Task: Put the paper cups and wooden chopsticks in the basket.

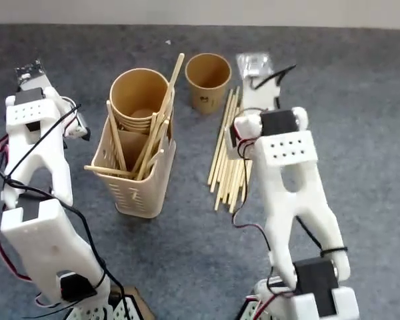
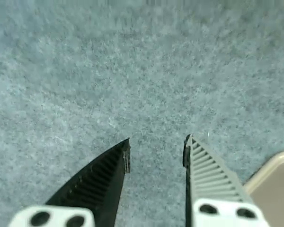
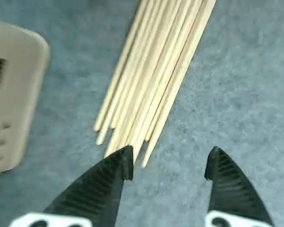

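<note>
Right end effector (image 3: 170,160) spread over loose chopsticks (image 3: 151,78), high view's centre-right; left end effector (image 2: 156,149) spread above tabletop (image 2: 132,71) beside the basket (image 2: 274,184).

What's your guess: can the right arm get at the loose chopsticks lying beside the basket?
Probably yes. The right gripper hangs open just at the near ends of the loose chopsticks, with nothing lying on them. The basket stands off to one side, out of the way.
</note>
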Robot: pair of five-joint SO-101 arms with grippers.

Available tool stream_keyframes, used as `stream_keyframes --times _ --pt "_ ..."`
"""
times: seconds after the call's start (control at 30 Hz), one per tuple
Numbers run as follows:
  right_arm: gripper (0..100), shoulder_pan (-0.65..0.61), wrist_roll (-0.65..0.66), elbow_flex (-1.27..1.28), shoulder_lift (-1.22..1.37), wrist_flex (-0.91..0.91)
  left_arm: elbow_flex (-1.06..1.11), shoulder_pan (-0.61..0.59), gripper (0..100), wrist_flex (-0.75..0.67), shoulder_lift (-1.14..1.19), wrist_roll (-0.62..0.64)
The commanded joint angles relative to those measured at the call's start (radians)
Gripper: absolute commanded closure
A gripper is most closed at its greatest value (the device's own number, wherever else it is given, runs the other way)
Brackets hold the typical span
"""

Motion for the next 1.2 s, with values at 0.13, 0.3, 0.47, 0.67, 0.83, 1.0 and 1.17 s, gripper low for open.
stream_keyframes --times 0.13,0.3,0.47,0.67,0.83,1.0,1.17 --pt "74.6 0.036 0.026 0.140 0.128 -0.294 0.010 0.019 79 -0.032 -0.051 0.009" --pt "74.6 0.039 0.058 0.140 0.216 -0.328 0.021 0.027 79 -0.057 -0.051 0.006" --pt "74.6 0.050 0.066 0.140 0.306 -0.381 0.021 0.027 79 -0.054 -0.051 0.006" --pt "83.9 0.068 0.061 0.140 0.348 -0.397 0.021 0.027 79 -0.052 -0.051 0.006" --pt "93.7 0.068 0.068 0.140 0.349 -0.397 0.022 0.027 79 -0.052 -0.050 0.006" --pt "96.2 0.091 0.066 0.136 0.343 -0.395 0.028 0.028 79 -0.058 -0.050 0.006" --pt "99.3 0.145 0.068 0.035 0.343 -0.328 0.053 0.028 79 -0.098 -0.051 0.006"
